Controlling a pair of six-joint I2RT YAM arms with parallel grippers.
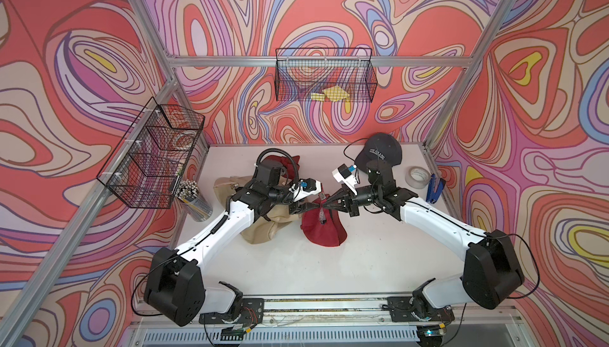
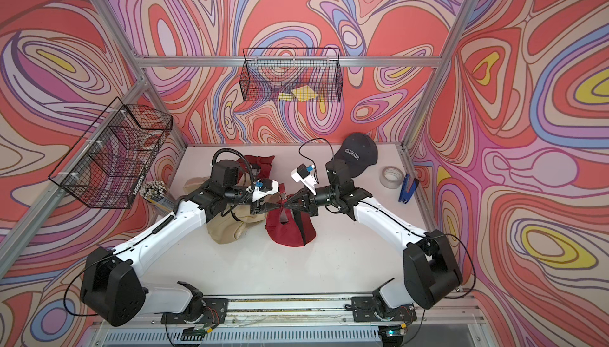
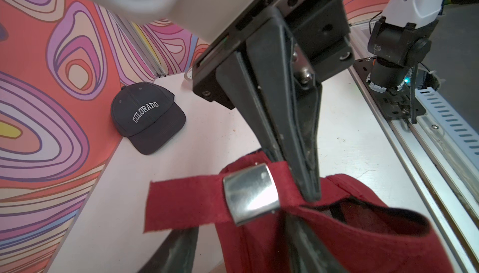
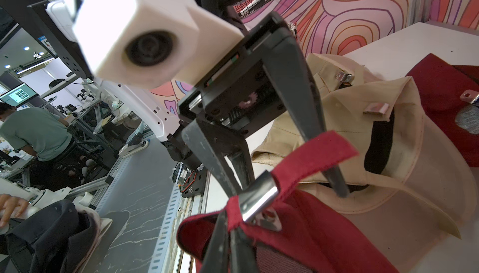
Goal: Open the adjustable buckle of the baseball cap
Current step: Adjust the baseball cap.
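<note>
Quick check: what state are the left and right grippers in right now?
Left gripper: open, fingers spread either side of the buckle, holding nothing.
Right gripper: closed, holding the red strap beside the buckle.

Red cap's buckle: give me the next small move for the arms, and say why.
Probably close the left gripper on the strap's free end. Its jaws stand open around that end, while the right gripper is shut on the strap just beside the metal buckle. A grip there would let that end be pulled out through the buckle.
</note>
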